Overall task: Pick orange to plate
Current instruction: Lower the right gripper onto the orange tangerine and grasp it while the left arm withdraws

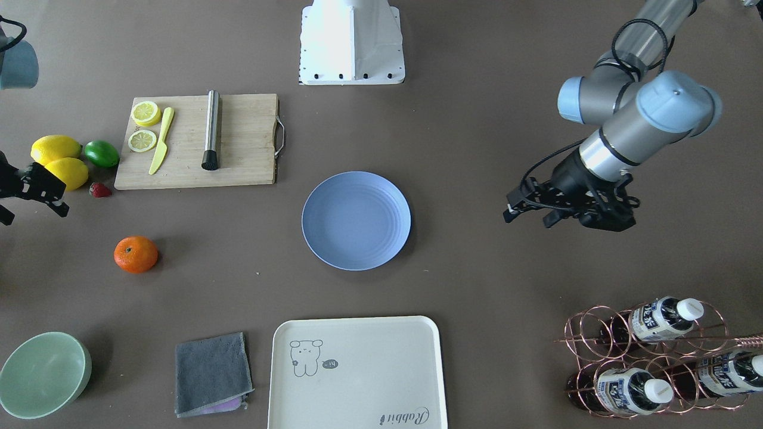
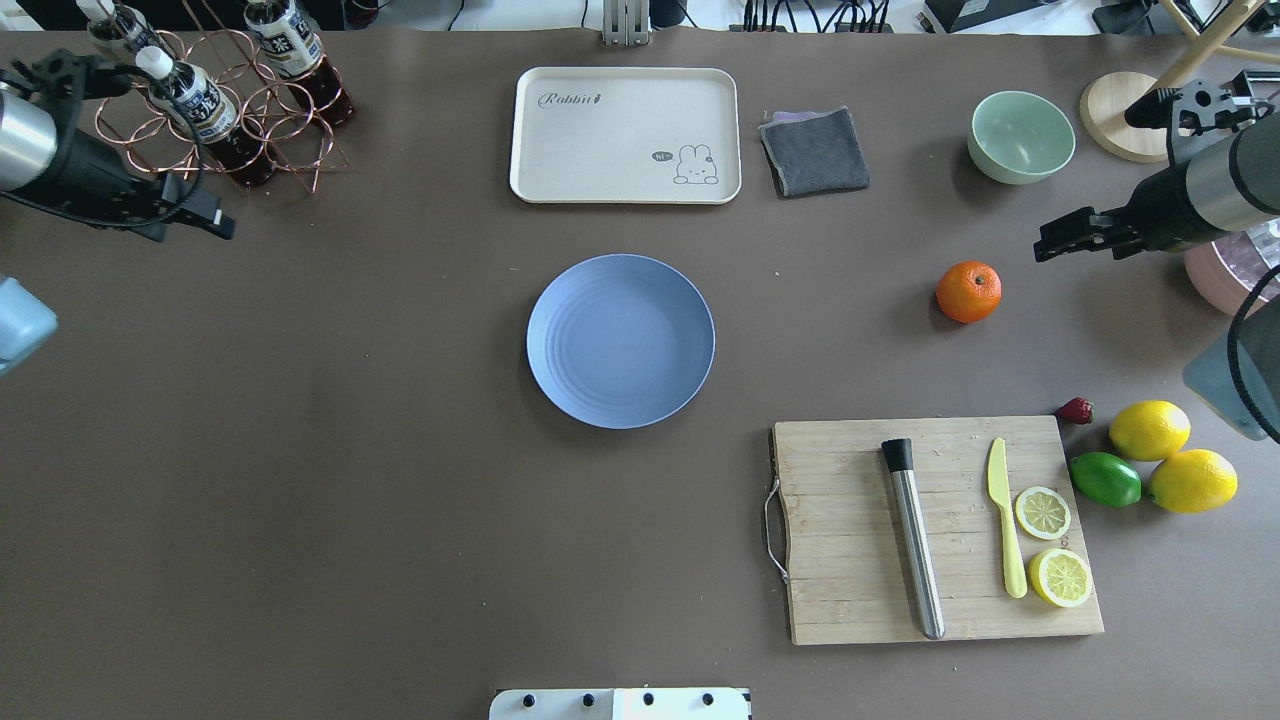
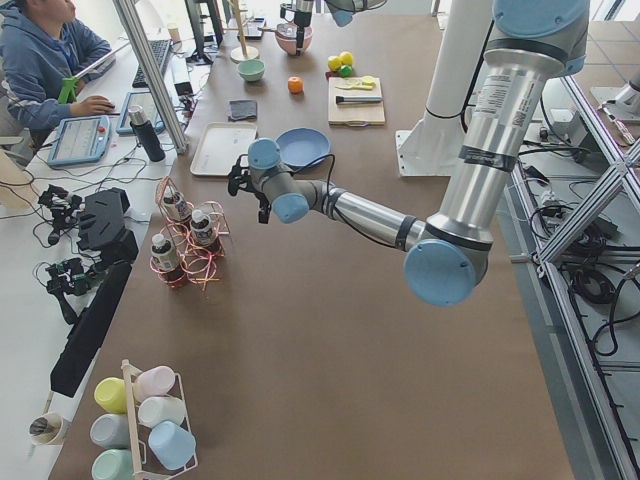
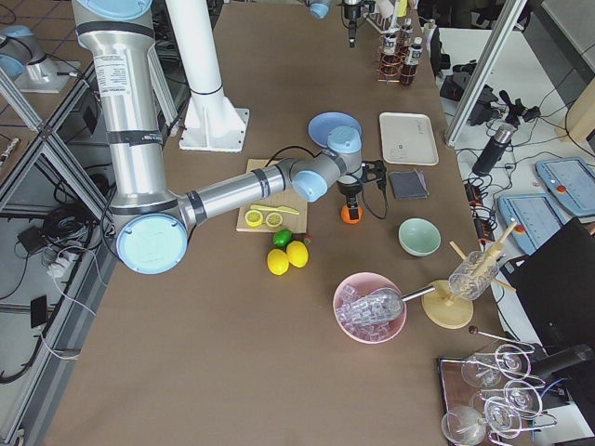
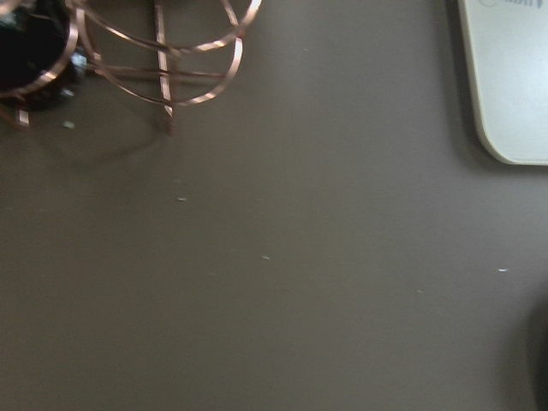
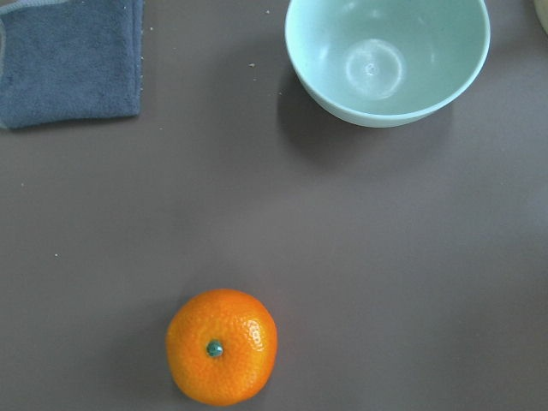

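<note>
on table [image 2: 400,520], orange [image 2: 968,291] near right fingers [image 2: 1058,242], apart.

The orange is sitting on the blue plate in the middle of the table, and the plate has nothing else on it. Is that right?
Not quite. The orange is not on the plate. It sits on the bare table, off to one side and well apart from the plate. The blue plate is in the middle of the table, and nothing at all lies on it. The overhead exterior view shows this clearly.

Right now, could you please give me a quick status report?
Left claw open, empty. Right claw open, empty, near the orange. Orange on table, apart from plate. Cutting board beside the route, not across it.
</note>
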Robot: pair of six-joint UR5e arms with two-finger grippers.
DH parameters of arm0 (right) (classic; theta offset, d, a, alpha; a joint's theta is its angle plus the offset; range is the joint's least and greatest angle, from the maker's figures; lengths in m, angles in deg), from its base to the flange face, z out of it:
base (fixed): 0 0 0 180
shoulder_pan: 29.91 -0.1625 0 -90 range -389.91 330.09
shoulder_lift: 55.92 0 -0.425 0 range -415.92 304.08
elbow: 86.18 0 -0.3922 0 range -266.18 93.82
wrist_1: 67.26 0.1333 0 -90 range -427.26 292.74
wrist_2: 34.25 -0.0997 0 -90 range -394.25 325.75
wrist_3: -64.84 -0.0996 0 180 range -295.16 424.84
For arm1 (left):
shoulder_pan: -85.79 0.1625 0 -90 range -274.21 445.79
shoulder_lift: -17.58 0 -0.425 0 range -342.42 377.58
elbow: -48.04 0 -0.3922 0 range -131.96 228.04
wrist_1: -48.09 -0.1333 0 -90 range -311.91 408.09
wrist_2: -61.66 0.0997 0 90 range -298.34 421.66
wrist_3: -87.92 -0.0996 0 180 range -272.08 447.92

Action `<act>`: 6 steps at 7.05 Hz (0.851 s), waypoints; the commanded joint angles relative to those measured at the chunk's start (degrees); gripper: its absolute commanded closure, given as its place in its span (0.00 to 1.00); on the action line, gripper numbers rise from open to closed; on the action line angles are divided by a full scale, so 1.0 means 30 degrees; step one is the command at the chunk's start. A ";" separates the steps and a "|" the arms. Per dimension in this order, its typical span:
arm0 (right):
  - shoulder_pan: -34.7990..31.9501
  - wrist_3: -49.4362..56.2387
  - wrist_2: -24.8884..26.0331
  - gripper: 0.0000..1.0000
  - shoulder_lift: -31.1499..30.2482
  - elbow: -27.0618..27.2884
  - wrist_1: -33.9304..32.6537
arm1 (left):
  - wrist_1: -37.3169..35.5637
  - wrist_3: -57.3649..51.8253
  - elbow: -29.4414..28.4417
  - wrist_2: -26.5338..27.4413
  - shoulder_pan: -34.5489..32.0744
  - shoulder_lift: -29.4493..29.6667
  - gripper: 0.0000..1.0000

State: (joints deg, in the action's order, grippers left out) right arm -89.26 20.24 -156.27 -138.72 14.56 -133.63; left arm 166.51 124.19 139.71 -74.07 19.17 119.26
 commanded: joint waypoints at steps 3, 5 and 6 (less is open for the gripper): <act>0.0682 -0.0483 0.0245 0.00 0.1458 -0.1023 -0.1010 | -1.0946 -1.7392 -0.0117 -0.0608 -0.6699 -0.1342 0.02; 0.2023 -0.0953 0.1758 0.00 0.3454 -0.1783 -0.3565 | -1.1642 -1.7834 0.0115 -0.0870 -0.7412 -0.1931 0.02; 0.2465 -0.1099 0.1856 0.01 0.3751 -0.2805 -0.3453 | -1.1612 -1.7835 0.0116 -0.0871 -0.7412 -0.1931 0.02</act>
State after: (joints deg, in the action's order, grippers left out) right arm -83.73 17.49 -152.05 -129.26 9.20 -143.12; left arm 132.14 71.39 139.93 -76.59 -2.67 113.70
